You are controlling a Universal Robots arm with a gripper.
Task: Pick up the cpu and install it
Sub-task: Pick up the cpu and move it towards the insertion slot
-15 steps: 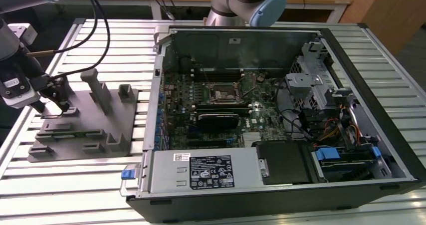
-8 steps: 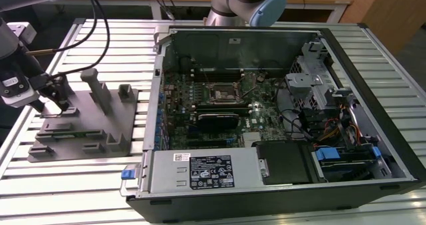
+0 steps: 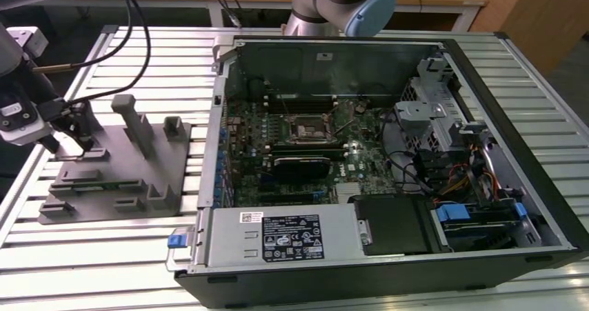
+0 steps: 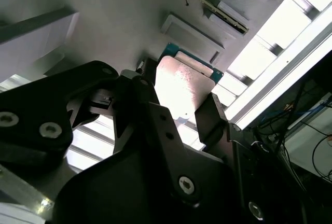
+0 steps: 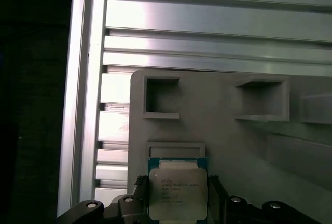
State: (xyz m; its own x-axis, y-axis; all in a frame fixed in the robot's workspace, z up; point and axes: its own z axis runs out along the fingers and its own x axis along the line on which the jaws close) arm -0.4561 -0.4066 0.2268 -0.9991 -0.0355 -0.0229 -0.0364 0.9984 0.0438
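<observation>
The cpu, a flat square chip with a silvery top and green rim, sits between my gripper's dark fingers in both wrist views. In the second wrist view the fingers press on two opposite edges of the cpu, so the gripper is shut on it. The chip hangs just over a shallow recess of the grey moulded tray. In the exterior view my gripper is at the left, low over the tray's far-left corner. The black socket frame lies on the motherboard.
An open computer case fills the middle and the exterior view's right, its walls standing above the motherboard. Upright posts rise from the tray beside my gripper. Everything rests on a slatted aluminium table. A second arm's base stands behind the case.
</observation>
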